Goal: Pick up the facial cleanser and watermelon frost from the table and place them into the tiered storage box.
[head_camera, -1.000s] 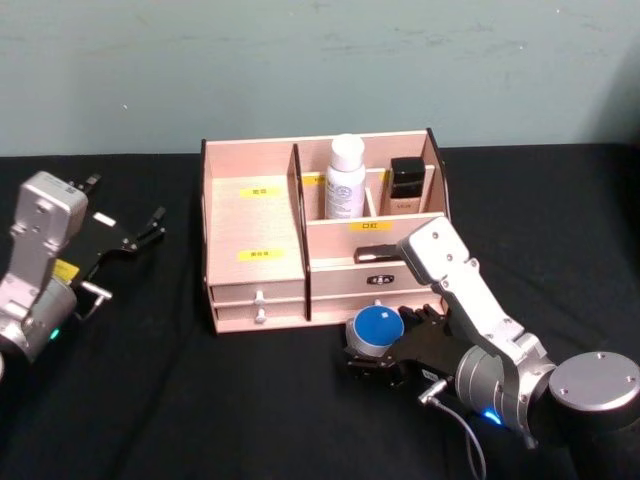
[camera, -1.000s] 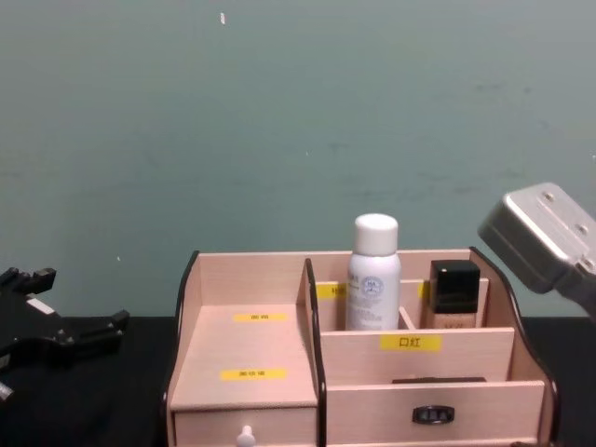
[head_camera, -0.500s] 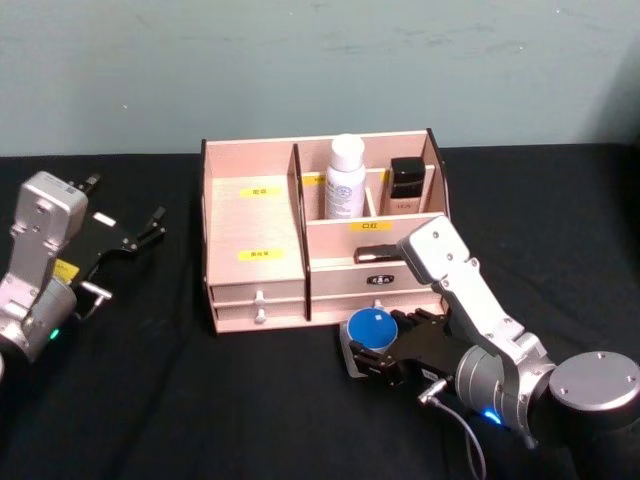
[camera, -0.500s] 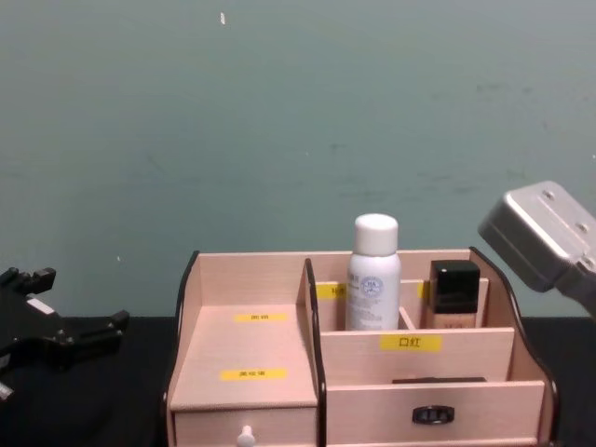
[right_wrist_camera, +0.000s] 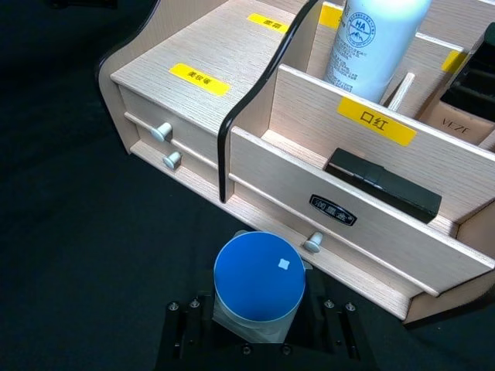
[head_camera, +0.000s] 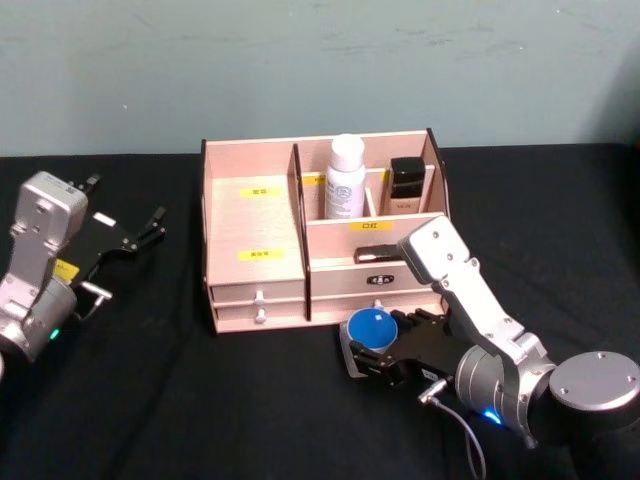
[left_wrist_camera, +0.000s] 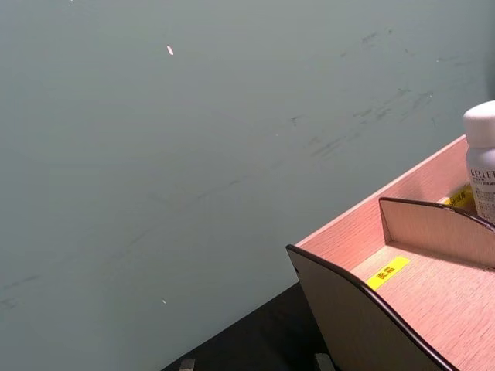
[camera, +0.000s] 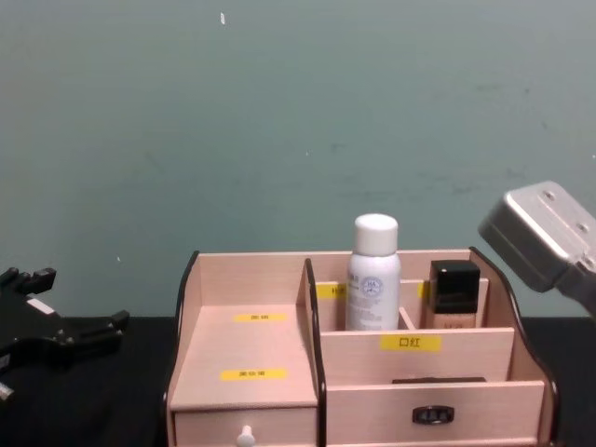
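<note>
The watermelon frost [head_camera: 371,326] stands upright, blue lid up, just in front of the tiered storage box [head_camera: 250,160]. The right gripper [head_camera: 375,352] squeezes its sides, with the arm bent low beside the box. The facial cleanser [head_camera: 346,178] stands tall in a back slot of the box. The left gripper [head_camera: 125,235] waits well off to the box's left, fingers spread, over bare black table [head_camera: 200,400].

The black table [head_camera: 200,400] carries the tiered storage box [head_camera: 255,235].
</note>
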Controlling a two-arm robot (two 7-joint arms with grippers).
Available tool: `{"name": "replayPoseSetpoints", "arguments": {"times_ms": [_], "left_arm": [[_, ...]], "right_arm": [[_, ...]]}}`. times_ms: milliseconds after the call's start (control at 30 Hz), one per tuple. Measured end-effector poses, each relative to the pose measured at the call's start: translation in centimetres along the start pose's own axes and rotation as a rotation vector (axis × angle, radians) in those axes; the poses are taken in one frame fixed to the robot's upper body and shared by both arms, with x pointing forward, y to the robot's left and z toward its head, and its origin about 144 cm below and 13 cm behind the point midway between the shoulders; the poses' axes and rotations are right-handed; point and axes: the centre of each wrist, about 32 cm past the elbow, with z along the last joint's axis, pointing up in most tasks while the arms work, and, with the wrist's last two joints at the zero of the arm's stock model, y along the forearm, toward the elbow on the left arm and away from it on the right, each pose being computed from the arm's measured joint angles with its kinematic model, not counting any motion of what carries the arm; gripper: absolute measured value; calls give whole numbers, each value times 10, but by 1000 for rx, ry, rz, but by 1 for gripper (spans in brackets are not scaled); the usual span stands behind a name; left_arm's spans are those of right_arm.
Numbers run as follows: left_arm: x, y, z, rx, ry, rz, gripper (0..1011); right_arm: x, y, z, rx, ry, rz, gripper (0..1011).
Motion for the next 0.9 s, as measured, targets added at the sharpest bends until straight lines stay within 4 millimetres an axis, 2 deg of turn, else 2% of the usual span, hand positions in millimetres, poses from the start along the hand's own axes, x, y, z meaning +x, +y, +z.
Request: {"name": "replayPoseSetpoints", "arguments": {"times_ms": [267,467,700,900], "left_arm": [[0,0,0,0,0,0,1001],[0,0,0,0,0,0,1001],[0,0,0,0,0,0,1001],[0,0,0,0,0,0,1001]], "right_arm": [[5,-1,-1,24,-9,9,704],[4,-10,7,52,-39,37,704],[1,-19,23,85,-72,70,704],[-6,-22,45,128,-111,93,704]]}}
